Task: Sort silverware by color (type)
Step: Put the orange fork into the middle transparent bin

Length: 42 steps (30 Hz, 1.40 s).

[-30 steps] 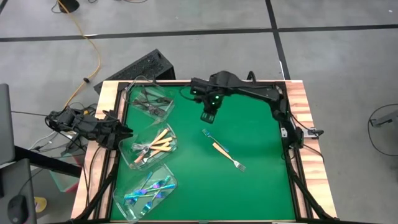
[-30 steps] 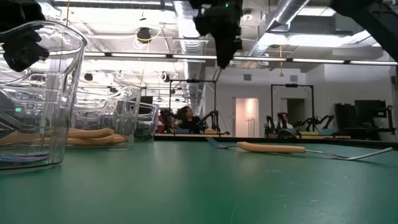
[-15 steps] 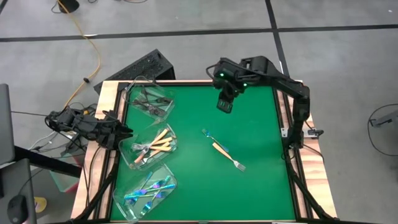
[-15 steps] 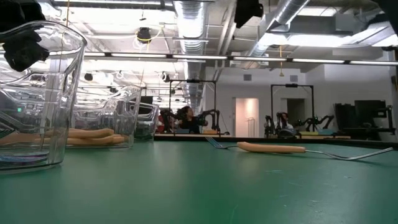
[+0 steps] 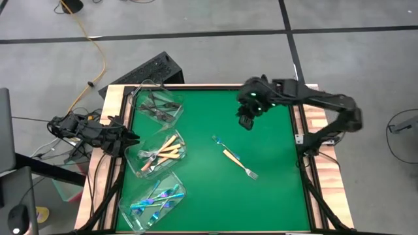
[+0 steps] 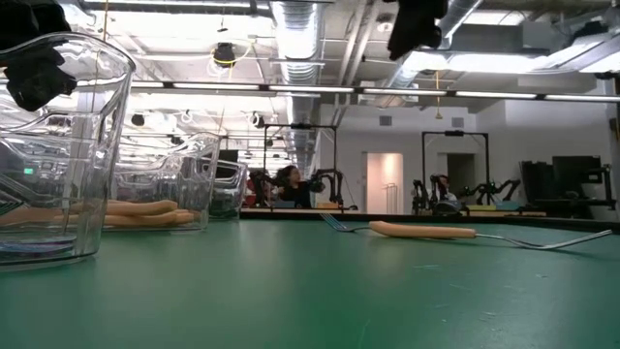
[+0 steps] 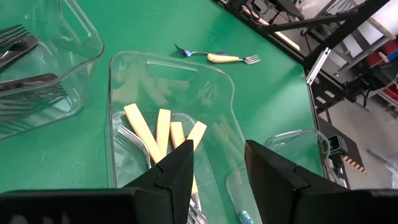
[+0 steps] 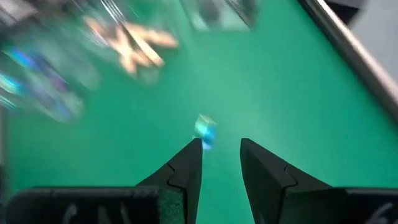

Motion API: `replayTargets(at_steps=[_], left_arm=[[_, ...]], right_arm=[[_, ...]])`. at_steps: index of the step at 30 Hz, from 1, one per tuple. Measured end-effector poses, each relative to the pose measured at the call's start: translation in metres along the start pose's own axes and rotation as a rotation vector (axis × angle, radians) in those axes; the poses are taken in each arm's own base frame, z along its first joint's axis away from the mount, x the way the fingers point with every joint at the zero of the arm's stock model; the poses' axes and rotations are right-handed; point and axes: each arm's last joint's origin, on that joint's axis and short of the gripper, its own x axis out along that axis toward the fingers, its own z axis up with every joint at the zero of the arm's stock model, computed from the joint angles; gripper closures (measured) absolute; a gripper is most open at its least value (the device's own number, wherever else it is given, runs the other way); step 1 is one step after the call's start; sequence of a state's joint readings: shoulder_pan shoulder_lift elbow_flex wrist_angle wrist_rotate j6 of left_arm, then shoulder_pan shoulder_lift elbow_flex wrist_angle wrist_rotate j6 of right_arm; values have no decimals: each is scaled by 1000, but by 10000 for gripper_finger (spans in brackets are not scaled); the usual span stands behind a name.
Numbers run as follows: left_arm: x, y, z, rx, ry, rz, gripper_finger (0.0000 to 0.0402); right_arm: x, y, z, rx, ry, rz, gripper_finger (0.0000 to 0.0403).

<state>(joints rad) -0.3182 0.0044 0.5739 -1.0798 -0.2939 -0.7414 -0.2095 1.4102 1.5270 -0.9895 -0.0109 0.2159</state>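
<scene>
Two pieces of silverware lie on the green mat right of centre, end to end: a small blue fork (image 5: 217,140) and a cream-handled fork (image 5: 236,161). My right gripper (image 5: 245,121) hangs open high above the mat, toward its far right, with nothing between its fingers. My left gripper (image 7: 217,167) waits open at the table's left edge, above the middle tub. Three clear tubs stand along the left: dark forks (image 5: 159,104) in the far one, cream-handled forks (image 5: 160,151) in the middle one, iridescent blue-purple forks (image 5: 155,199) in the near one.
The mat (image 5: 261,202) is framed by a wooden table rim (image 5: 316,104). The tubs' clear walls (image 6: 68,145) stand tall at the left. A dark keyboard-like box (image 5: 147,70) lies beyond the far left corner. Bare mat lies right of and in front of the two loose forks.
My right gripper has drawn back from over the mat's far middle toward the table's right edge and risen, staying open with nothing in it. The two forks on the mat have not moved.
</scene>
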Motion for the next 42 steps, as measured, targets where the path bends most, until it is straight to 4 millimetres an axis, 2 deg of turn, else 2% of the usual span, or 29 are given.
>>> replayTargets(at_steps=[4, 9, 17, 25, 30, 37, 42], left_arm=[[0, 0, 0, 0, 0, -1, 274], [0, 0, 0, 14, 2, -4, 274], [0, 0, 0, 15, 5, -8, 274], [0, 0, 0, 15, 5, -8, 274], [0, 0, 0, 22, 6, -8, 274], [0, -1, 0, 22, 11, -15, 274], [0, -1, 0, 22, 11, -16, 274]], right_arm=[[3, 4, -20, 137, -184, 138, 275], [22, 11, -43, 198, -254, 196, 275], [75, 30, -67, 198, -59, 182, 275], [114, 43, -82, 241, 106, 130, 275], [122, 50, -85, 220, 144, 102, 275], [117, 48, -86, 176, 175, -11, 275], [116, 48, -88, 165, 192, -19, 275]])
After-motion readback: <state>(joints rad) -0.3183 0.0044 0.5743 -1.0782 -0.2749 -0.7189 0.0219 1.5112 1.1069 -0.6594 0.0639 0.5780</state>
